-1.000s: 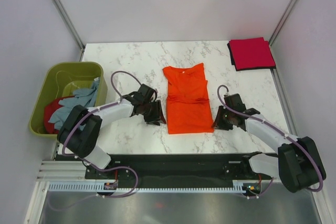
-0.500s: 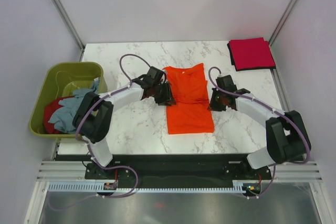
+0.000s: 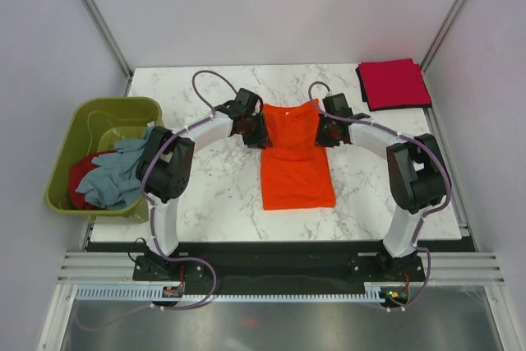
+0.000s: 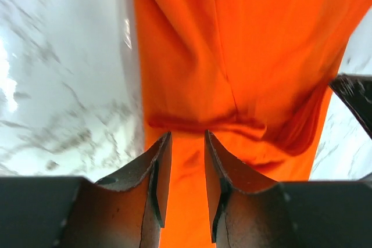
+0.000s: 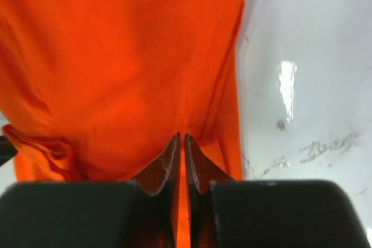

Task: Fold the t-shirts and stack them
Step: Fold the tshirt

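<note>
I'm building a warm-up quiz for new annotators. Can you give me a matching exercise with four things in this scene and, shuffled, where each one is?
Things:
1. orange t-shirt
2. red t-shirt
3. grey-blue t-shirt
4. green tub

Places:
A. lying inside the tub
B. folded at the far right corner of the table
C. beside the table's left edge
D. laid out at the table's middle

Pairs: 1-D, 2-B, 3-A, 4-C
</note>
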`<state>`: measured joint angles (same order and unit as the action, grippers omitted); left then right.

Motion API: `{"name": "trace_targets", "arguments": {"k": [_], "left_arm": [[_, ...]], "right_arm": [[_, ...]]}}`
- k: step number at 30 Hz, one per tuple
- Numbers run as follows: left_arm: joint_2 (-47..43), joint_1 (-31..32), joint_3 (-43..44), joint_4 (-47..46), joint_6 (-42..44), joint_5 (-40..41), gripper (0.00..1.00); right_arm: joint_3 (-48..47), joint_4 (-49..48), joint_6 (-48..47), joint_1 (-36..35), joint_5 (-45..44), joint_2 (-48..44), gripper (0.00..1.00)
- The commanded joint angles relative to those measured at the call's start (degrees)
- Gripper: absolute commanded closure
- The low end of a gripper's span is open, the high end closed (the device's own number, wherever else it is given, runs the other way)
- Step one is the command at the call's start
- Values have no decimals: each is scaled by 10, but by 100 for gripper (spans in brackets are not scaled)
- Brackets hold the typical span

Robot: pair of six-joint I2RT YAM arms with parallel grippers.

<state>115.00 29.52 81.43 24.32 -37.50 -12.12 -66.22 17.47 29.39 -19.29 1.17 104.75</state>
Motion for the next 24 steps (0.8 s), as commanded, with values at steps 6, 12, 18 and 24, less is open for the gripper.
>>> {"name": "trace_targets", "arguments": {"k": [6,12,18,24], "left_arm": [[-50,-30,18,50,33,46,60],[-192,-6,-128,59,58,-11,49],[-313,82,-306,-1,-15,-62,43],[-341,125,-386,-48,-110,-24,40]], "right_arm": [[-17,54,-14,1,-61,-78,74],[144,103,30,2,-13,-231,58],[257,105,66,0,74,-348,48],[353,84,138,0,81,-428,43]]}}
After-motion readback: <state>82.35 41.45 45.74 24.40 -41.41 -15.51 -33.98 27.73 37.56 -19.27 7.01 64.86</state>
